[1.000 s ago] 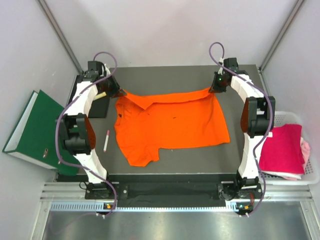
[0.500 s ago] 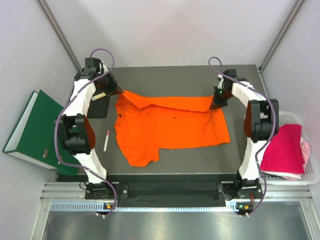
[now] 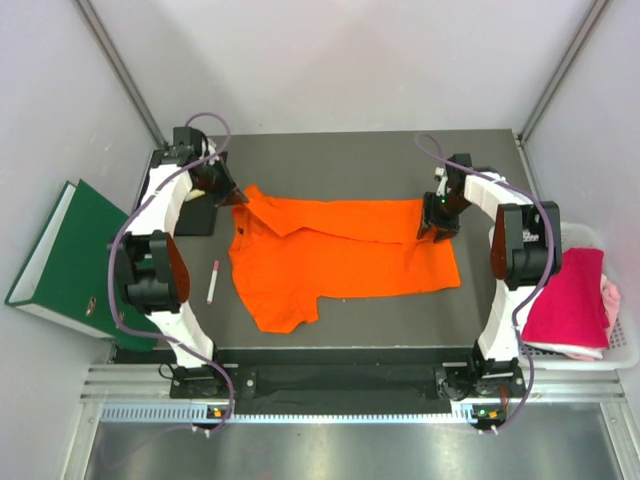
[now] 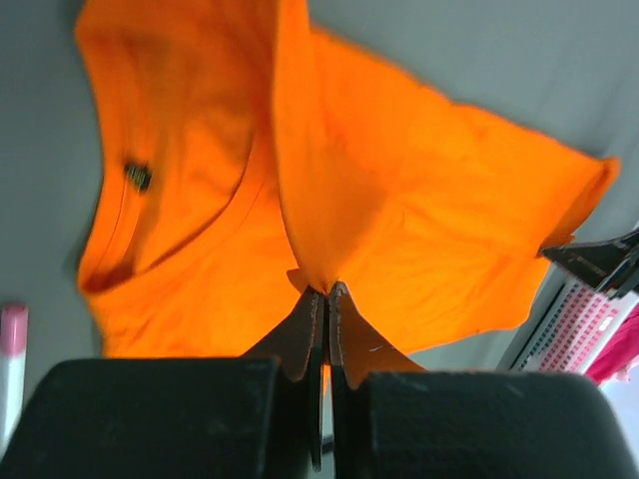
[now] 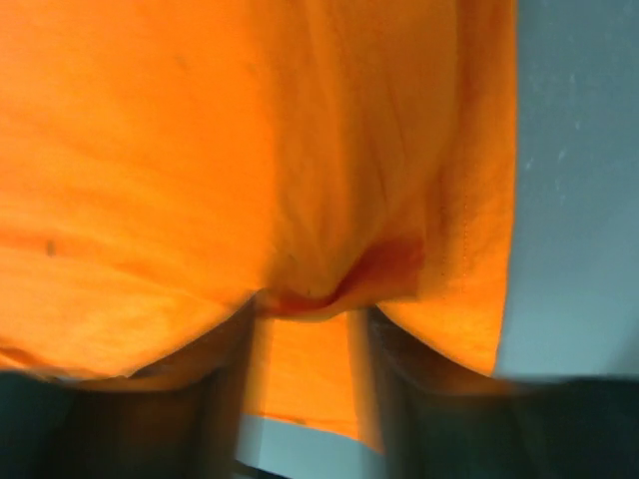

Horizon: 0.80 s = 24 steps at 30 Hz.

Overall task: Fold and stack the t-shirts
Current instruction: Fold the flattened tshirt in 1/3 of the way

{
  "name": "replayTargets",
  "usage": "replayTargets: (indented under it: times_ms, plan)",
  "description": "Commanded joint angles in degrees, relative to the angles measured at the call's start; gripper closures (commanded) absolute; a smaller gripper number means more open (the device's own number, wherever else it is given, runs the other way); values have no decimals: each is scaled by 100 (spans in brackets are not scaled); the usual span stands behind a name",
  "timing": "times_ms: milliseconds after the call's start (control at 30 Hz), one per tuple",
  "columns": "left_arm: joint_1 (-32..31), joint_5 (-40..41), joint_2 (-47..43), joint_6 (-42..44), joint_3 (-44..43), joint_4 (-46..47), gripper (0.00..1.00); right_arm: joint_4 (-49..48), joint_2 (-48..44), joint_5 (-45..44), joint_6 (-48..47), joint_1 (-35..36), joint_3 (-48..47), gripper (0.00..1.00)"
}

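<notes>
The bright orange t-shirt [image 3: 340, 250] lies spread on the dark mat, its far edge folded over toward the front. My left gripper [image 3: 238, 195] is shut on the shirt's far left corner; in the left wrist view its tips [image 4: 326, 291] pinch a fold of orange cloth [image 4: 399, 200]. At the shirt's right edge my right gripper [image 3: 432, 232] sits low. In its wrist view the jaws [image 5: 310, 309] stand apart, with orange cloth [image 5: 200, 150] lying loose across their tips. The magenta t-shirt [image 3: 570, 300] lies on the pale pink one [image 3: 610, 300] at the right.
A white basket [image 3: 625, 355] at the right edge holds the two folded shirts. A green binder [image 3: 70, 260] leans off the table's left side. A pink-and-white pen [image 3: 213, 281] lies on the mat left of the shirt, and a black block [image 3: 195, 215] sits behind it.
The right gripper has carried the shirt's far edge toward the front, laying it over the body. The right jaws have parted from shut; the left stays clamped.
</notes>
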<state>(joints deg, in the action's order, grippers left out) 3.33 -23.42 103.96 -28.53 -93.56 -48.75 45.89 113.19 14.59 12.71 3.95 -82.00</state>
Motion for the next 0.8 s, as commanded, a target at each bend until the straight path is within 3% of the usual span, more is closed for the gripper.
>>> replayTargets:
  times_ms: [0,67,133,433,467,533,767]
  plan:
    - [27,206,-648,59,556,-495,100,228,37,-193,-164,-52,-80,34]
    - [27,215,-824,24,829,-582,100,148,-103,-324,-155,-52,-97,13]
    - [27,180,-1131,-38,1277,-574,100,113,-200,-421,-137,-60,-202,0]
    - [27,294,-2055,-311,3027,-644,100,-36,-209,-580,12,-61,-493,0]
    - [18,312,-2073,-311,3141,-662,94,-54,-218,-606,21,-61,-501,0]
    - [18,451,-2108,-328,3291,-846,2,-80,-262,-703,39,-61,-528,0]
    - [18,900,-2346,-346,2651,-505,1,-379,-438,-1080,100,-61,-563,0]
